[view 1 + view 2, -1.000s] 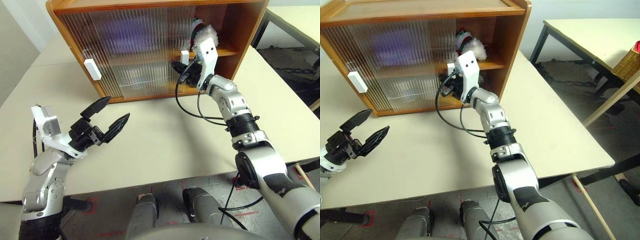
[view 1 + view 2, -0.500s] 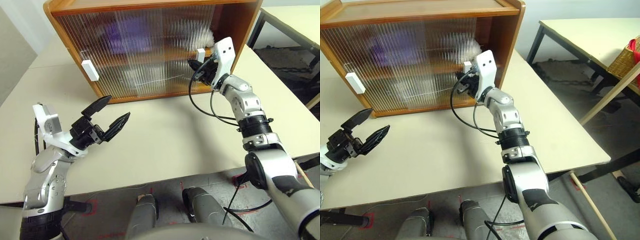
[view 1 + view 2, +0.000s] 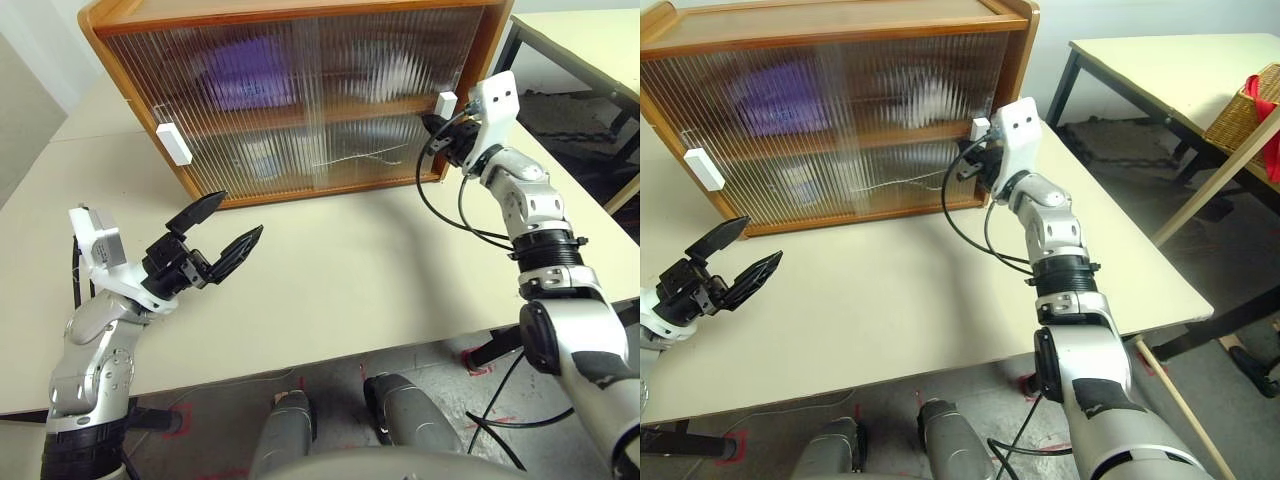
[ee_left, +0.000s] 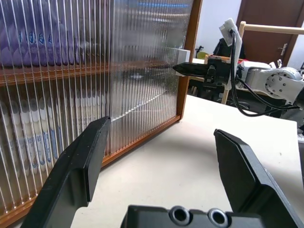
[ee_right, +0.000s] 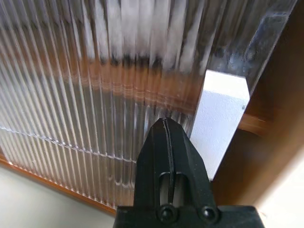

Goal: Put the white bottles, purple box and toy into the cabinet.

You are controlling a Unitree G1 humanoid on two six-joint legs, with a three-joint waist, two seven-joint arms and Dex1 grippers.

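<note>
A: Cabinet [image 3: 300, 15] in head views: purple box [image 3: 245, 75] on upper shelf behind ribbed doors; pale blur beside it, prob. toy; bottles likely below, too blurred to confirm.
B: L wrist: left gripper [image 4: 161, 156] spread wide, empty, near front.
A: R wrist: right gripper [image 5: 167, 130] clenched, tips beside white handle [image 5: 219, 116]; door nearly closed; looks almost done.

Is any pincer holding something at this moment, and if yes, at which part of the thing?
Nothing is held. The left pincer is open over the table. The right pincer is shut, its tip beside the white handle of the cabinet door, not around it.
</note>
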